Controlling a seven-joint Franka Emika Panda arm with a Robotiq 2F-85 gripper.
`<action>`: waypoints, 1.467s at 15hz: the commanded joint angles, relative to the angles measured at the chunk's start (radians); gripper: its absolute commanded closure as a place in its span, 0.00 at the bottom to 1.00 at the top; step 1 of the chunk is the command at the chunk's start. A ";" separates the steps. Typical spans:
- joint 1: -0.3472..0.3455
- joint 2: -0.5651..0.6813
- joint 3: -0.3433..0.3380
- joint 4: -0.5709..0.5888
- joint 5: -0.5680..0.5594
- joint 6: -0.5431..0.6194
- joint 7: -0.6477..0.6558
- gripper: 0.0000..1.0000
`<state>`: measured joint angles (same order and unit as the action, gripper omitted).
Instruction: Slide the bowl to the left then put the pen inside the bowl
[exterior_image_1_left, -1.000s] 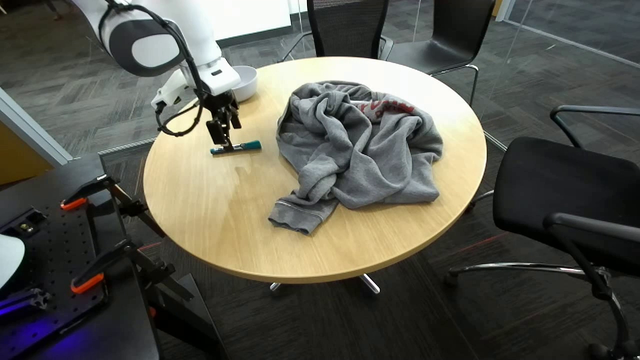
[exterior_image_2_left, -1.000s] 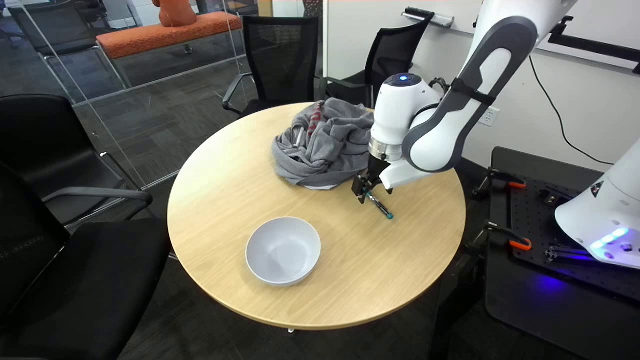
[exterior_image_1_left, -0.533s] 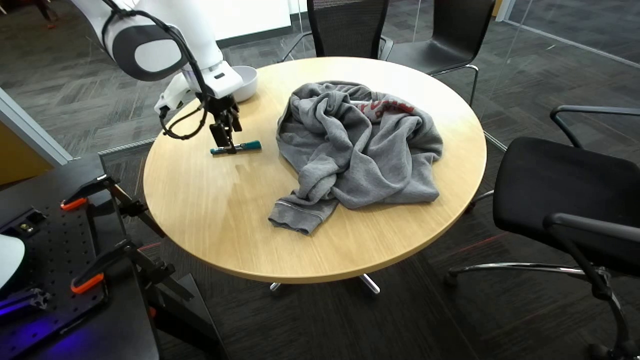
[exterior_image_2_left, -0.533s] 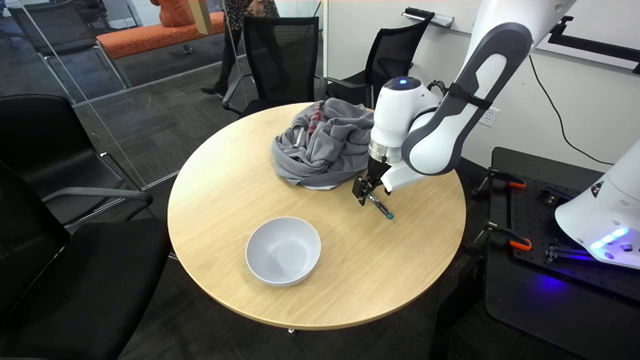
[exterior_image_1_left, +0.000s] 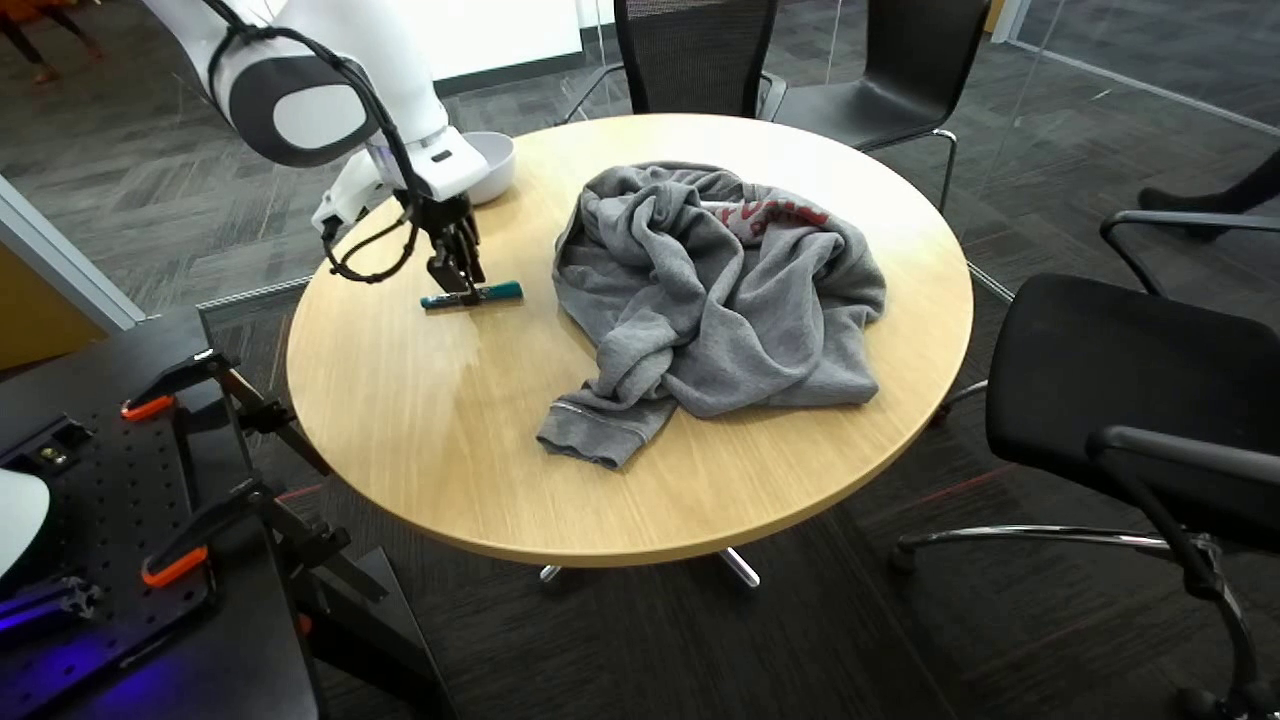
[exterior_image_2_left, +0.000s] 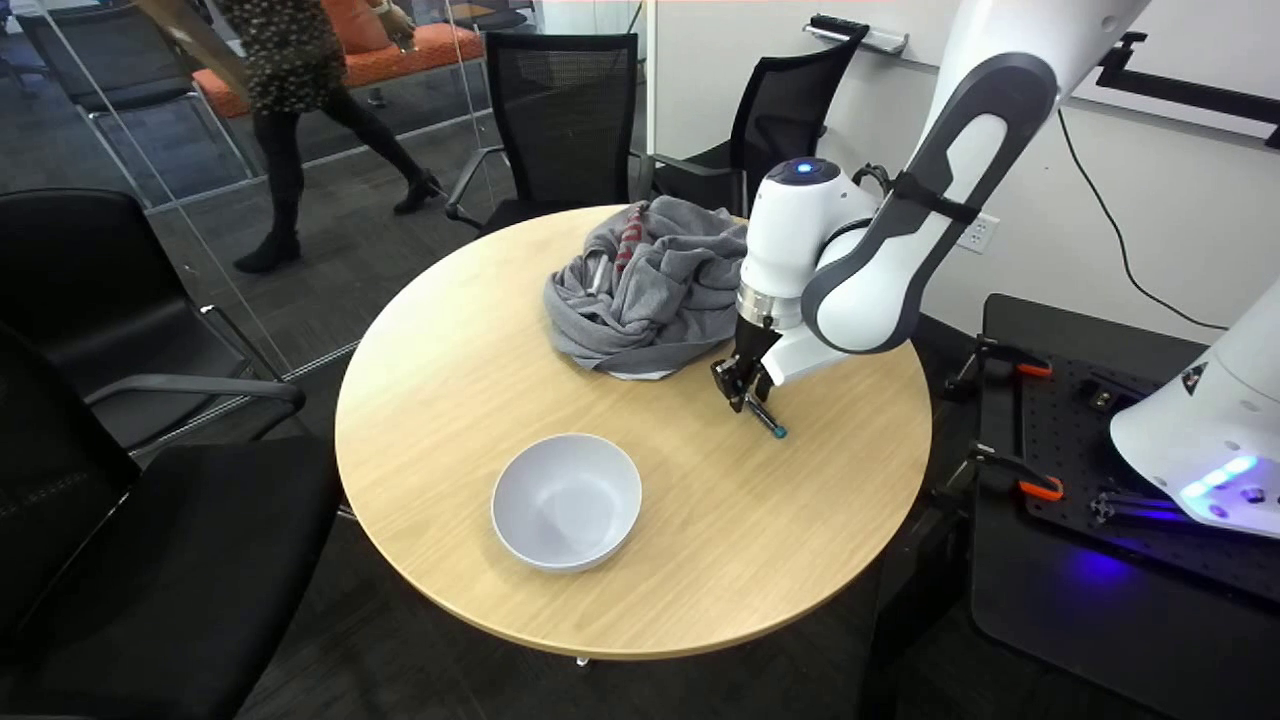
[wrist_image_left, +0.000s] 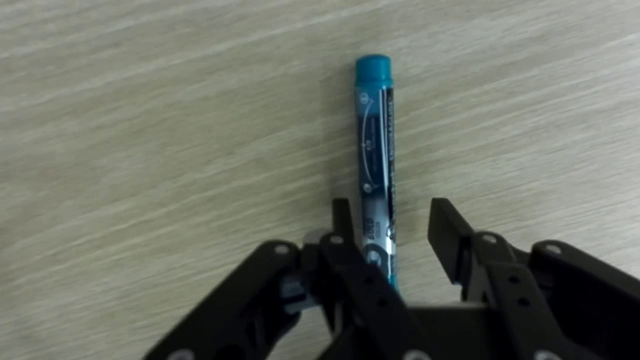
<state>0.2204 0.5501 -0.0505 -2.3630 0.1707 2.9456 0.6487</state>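
The pen (wrist_image_left: 374, 145), dark with teal ends, lies flat on the round table. In the wrist view my gripper (wrist_image_left: 391, 212) straddles it, part-way closed but still open. One finger (wrist_image_left: 343, 217) is close beside the barrel, and a wider gap separates the opposite finger (wrist_image_left: 448, 240) from it. The pen's near end is partly hidden behind the gripper. Both exterior views put the gripper (exterior_image_1_left: 466, 288) low over the pen (exterior_image_1_left: 505, 291). The light grey bowl (exterior_image_2_left: 566, 503) stands upright with nothing in it, well apart from the gripper; the arm partly covers the bowl (exterior_image_1_left: 497, 165) in an exterior view.
A heaped grey sweatshirt (exterior_image_1_left: 720, 300) takes up much of the table (exterior_image_1_left: 460, 450), near the pen. Black chairs (exterior_image_2_left: 560, 120) stand around the table. Beside it is a dark stand (exterior_image_2_left: 1050, 580) with orange-tipped clamps. Someone walks past behind the glass (exterior_image_2_left: 290, 130).
My gripper has sunk slightly and its fingers have drawn closer together around the pen. Pen, bowl and sweatshirt have stayed put. A person has come into view behind the glass.
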 joint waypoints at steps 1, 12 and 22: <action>0.007 0.010 -0.012 0.008 0.009 0.028 -0.036 0.86; 0.159 -0.032 -0.120 0.067 -0.102 -0.022 -0.048 0.95; 0.307 -0.061 -0.173 0.263 -0.348 -0.088 -0.118 0.95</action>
<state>0.5380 0.5045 -0.2495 -2.1543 -0.1426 2.9162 0.5960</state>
